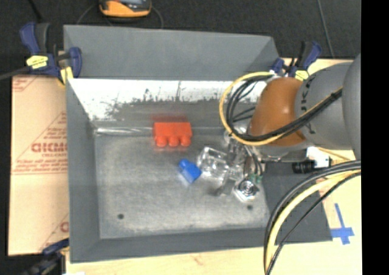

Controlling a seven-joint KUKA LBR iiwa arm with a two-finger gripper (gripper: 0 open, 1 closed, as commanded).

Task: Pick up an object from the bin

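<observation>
From my station I see the arm point(328, 110) coming in over the right rim of the grey bin point(134, 207), with its rounded orange cover point(276, 113) hanging above the right end of the back wall and loops of yellow and black cables point(234, 107) curling round the cover's left side. Below the cover the gripper point(236, 173) sits low over the right part of the bin floor, a tangle of shiny metal parts in my view. I cannot tell whether it is spread or pressed together, nor whether it pinches anything, because the metal and the see-through thing beside it run into one another. That thing is a clear plastic piece point(211, 161), lying on the floor a little right of the middle, and the gripper's left side is at or over its right edge; whether they touch I cannot make out. A small blue piece point(189, 171) lies just beside the clear one, on its left and slightly nearer the front, and the two seem to touch. An orange-red block point(172, 133) with three rounded studs along its front edge rests on the floor near the back wall, about midway along it, apart from the blue piece and well left of the gripper. A small round metallic part point(246, 190) shows at the gripper's lower end, close to the right wall; I cannot say whether it belongs to the robot or lies loose in the bin.
</observation>
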